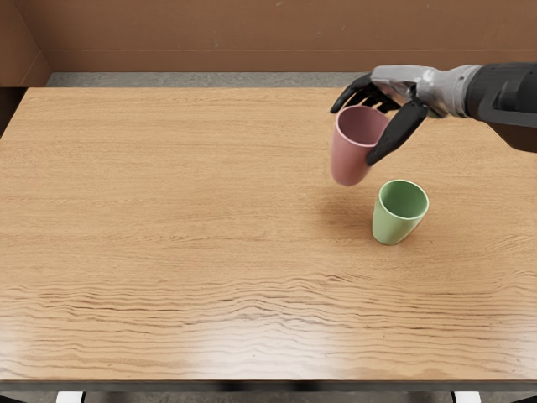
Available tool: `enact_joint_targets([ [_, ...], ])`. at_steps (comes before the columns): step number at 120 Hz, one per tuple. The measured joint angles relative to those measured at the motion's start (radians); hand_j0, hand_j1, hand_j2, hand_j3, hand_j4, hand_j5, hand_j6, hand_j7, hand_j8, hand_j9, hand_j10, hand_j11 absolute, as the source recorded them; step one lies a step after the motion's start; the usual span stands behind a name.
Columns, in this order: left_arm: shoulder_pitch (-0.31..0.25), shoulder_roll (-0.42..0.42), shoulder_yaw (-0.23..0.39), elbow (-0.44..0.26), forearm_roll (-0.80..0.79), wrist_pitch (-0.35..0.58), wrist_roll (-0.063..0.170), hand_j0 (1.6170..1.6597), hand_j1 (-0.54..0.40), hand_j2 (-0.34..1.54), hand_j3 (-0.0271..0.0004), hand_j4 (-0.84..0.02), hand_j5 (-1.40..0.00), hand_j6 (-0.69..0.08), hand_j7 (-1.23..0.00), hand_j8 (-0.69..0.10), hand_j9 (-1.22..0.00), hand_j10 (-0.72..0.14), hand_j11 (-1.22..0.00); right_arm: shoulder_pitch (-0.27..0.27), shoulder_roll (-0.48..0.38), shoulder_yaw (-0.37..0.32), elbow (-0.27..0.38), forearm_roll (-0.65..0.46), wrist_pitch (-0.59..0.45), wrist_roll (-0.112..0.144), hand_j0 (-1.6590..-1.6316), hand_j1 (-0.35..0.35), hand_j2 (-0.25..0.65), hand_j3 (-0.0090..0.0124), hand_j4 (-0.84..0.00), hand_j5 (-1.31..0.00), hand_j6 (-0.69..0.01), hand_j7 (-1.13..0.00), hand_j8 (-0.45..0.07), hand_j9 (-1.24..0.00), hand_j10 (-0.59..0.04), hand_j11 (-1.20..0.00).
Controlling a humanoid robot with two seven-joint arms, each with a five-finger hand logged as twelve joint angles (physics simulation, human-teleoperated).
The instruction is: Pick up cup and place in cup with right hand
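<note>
Head view: the black-and-silver right hand (390, 109) grips the pink tapered cup (349, 154) beyond the green tapered cup (395, 217), presumably raised for nesting.

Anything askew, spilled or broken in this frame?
Nothing stands out. The right hand holds the pink cup above the table, which fits the task; the green cup stands upright. No spill or damage shows.

Head view: looks from above the bench (168, 210), near side, angled down and forward toward the brown wall (252, 34); far enough back to frame full bench depth, sides cropped.
</note>
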Motion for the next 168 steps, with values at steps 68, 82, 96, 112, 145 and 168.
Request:
enact_joint_targets([
  [68, 0.0, 0.0, 0.0, 0.0, 0.0, 0.0, 0.0, 1.6581, 0.349, 0.0, 0.0, 0.0, 0.0, 0.0, 0.0, 0.0, 0.0, 0.0, 0.0, 0.014, -0.171, 0.023, 0.002, 0.109, 0.154, 0.0, -1.6572, 0.098, 0.079, -0.0003, -0.432, -0.59, -0.349, -0.58, -0.287, -0.59, -0.359, -0.58],
  [82, 0.0, 0.0, 0.0, 0.0, 0.0, 0.0, 0.0, 1.6581, 0.349, 0.0, 0.0, 0.0, 0.0, 0.0, 0.0, 0.0, 0.0, 0.0, 0.0, 0.004, -0.177, 0.016, 0.001, 0.114, 0.157, 0.0, -1.657, 0.1, 0.08, -0.0001, -0.436, -0.59, -0.346, -0.58, -0.287, -0.58, -0.359, -0.58],
  [96, 0.0, 0.0, 0.0, 0.0, 0.0, 0.0, 0.0, 1.6581, 0.349, 0.0, 0.0, 0.0, 0.0, 0.0, 0.0, 0.0, 0.0, 0.0, 0.0, -0.011, -0.179, 0.012, 0.001, 0.116, 0.159, 0.0, -1.6571, 0.102, 0.083, -0.0003, -0.438, -0.59, -0.346, -0.58, -0.287, -0.58, -0.359, -0.58],
  [112, 0.0, 0.0, 0.0, 0.0, 0.0, 0.0, 0.0, 1.6581, 0.349, 0.0, 0.0, 0.0, 0.0, 0.0, 0.0, 0.0, 0.0, 0.0, 0.0, -0.024, -0.181, 0.009, 0.001, 0.116, 0.159, 0.0, -1.6571, 0.103, 0.085, -0.0001, -0.439, -0.59, -0.345, -0.58, -0.287, -0.58, -0.359, -0.58],
  [145, 0.0, 0.0, 0.0, 0.0, 0.0, 0.0, 0.0, 1.6581, 0.349, 0.0, 0.0, 0.0, 0.0, 0.0, 0.0, 0.0, 0.0, 0.0, 0.0, -0.048, -0.198, 0.008, -0.001, 0.11, 0.155, 0.0, -1.6571, 0.106, 0.089, -0.0004, -0.441, -0.58, -0.342, -0.58, -0.286, -0.58, -0.364, -0.58],
  [168, 0.0, 0.0, 0.0, 0.0, 0.0, 0.0, 0.0, 1.6581, 0.349, 0.0, 0.0, 0.0, 0.0, 0.0, 0.0, 0.0, 0.0, 0.0, 0.0, -0.07, -0.2, 0.008, -0.003, 0.079, 0.123, 0.0, -1.6571, 0.106, 0.088, -0.0004, -0.442, -0.59, -0.341, -0.58, -0.288, -0.58, -0.363, -0.58],
])
